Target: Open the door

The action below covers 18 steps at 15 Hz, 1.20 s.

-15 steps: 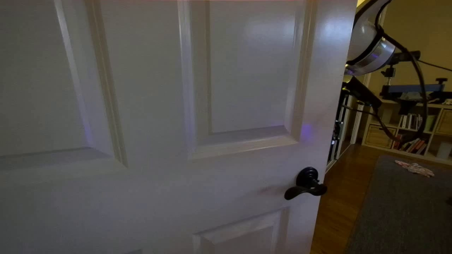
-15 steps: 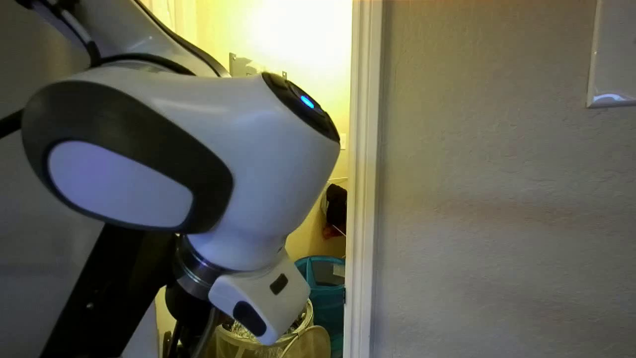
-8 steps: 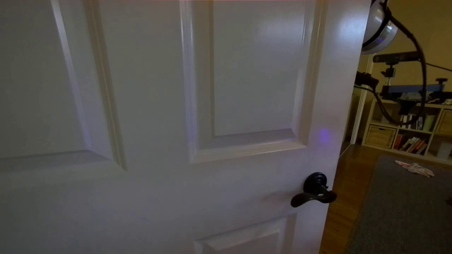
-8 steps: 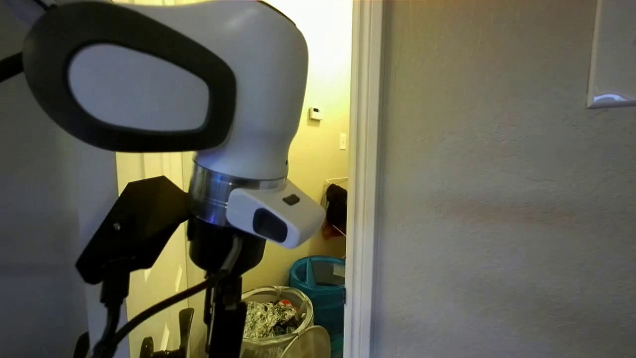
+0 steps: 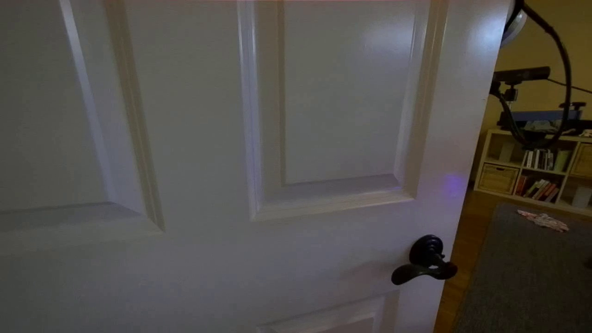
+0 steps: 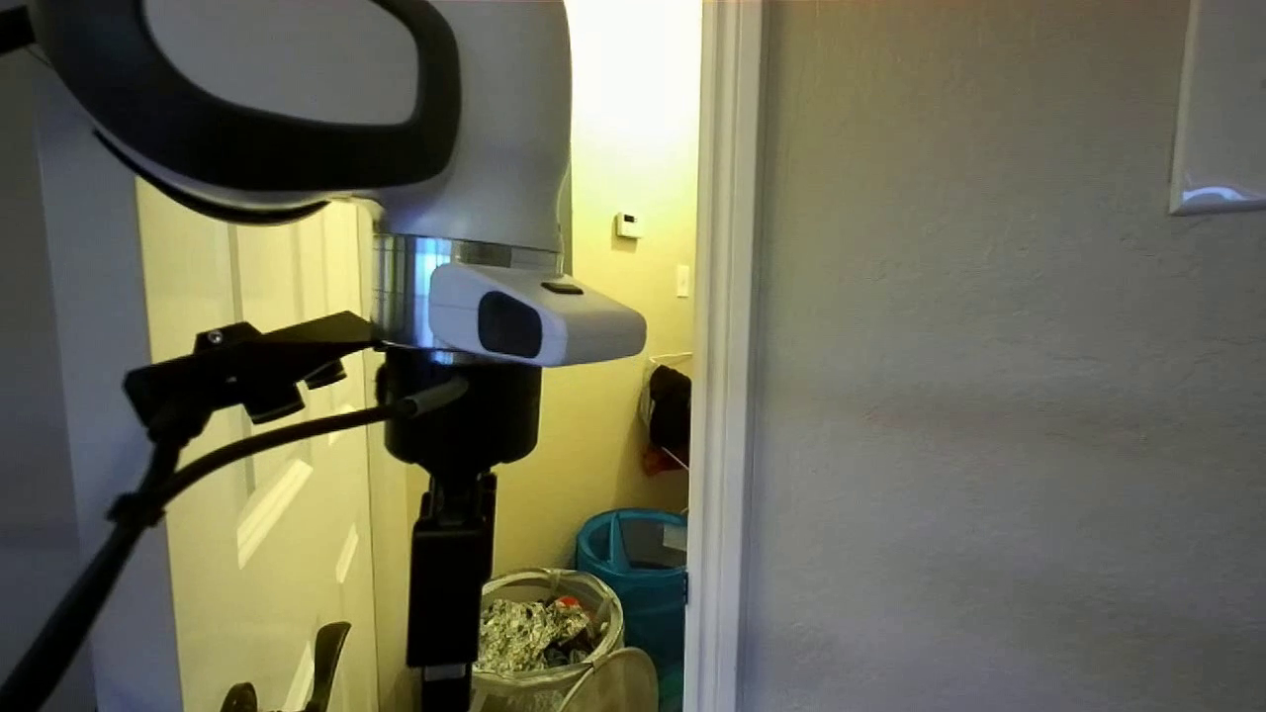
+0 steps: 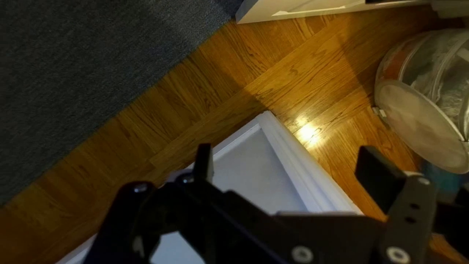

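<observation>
The white panelled door [image 5: 337, 106] stands ajar. Its black lever handle [image 5: 418, 273] shows near the free edge. In an exterior view, the door's yellow-lit other face [image 6: 267, 396] and its handle [image 6: 326, 663] show left of the hand. In the wrist view the door's foot [image 7: 311, 9] is at the top. My gripper [image 7: 291, 170] is open and empty, pointing down at the doorway, with wall and floor behind its fingers. It also hangs in an exterior view [image 6: 448, 623], its tips at the lower edge. Whether any part of the arm touches the door I cannot tell.
The white door casing [image 6: 727, 346] and wall [image 6: 969, 396] border the doorway's right side. A mesh basket [image 6: 554, 593] and a teal hamper [image 6: 633, 564] stand beyond it. A grey rug [image 7: 91, 73] covers wood floor. A bookshelf [image 5: 518, 159] stands farther back.
The door has swung wider, its free edge and handle coming nearer the camera in an exterior view. The arm has risen in view, and the hand has turned from slanted to straight down.
</observation>
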Motion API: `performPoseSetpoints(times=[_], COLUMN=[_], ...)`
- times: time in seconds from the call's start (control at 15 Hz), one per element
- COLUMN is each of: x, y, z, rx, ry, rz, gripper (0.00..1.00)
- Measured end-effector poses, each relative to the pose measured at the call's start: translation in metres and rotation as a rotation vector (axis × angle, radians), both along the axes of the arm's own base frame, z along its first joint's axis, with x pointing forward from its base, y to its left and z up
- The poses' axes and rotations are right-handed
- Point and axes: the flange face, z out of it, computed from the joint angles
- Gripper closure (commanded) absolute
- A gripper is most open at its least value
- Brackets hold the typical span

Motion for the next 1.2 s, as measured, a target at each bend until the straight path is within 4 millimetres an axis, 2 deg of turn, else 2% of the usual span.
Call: performPoseSetpoints(times=[0.4,0.73,1.0,1.2], x=[-0.02,-0.046,-0.079,-0.104], y=[-0.017,-0.009,-0.003,0.011], z=[0.005,0.004,0.008,0.016], rx=[-0.022,-0.052,-0.104,-0.115], ry=[0.019,0.095,0.198,0.229], rz=[-0.099,-0.052,-0.002,0.017], gripper=[0.0,0.0,0.0,0.0])
